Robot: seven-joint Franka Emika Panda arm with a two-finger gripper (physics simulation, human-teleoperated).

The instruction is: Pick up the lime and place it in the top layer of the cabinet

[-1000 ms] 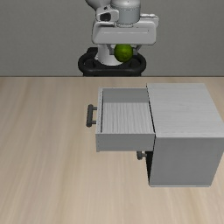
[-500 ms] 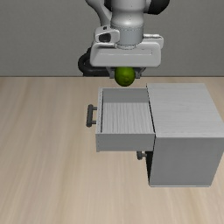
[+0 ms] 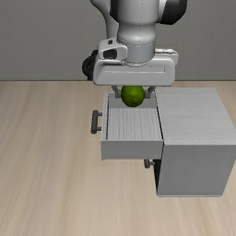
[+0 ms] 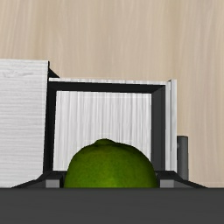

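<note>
The green lime hangs under my hand, held over the far end of the open top drawer of the grey cabinet. My gripper is shut on the lime. In the wrist view the lime sits between my fingertips, and beyond it lies the drawer's ribbed white floor inside its grey walls. The drawer's dark handle points toward the exterior view's left; this handle also stands beside the drawer in the wrist view.
The cabinet's flat top lies beside the drawer. A second dark handle shows below the drawer on the cabinet's front. Bare wooden tabletop spreads around the cabinet.
My hand has come forward and down with the lime, from near the robot's base to above the far end of the open drawer.
</note>
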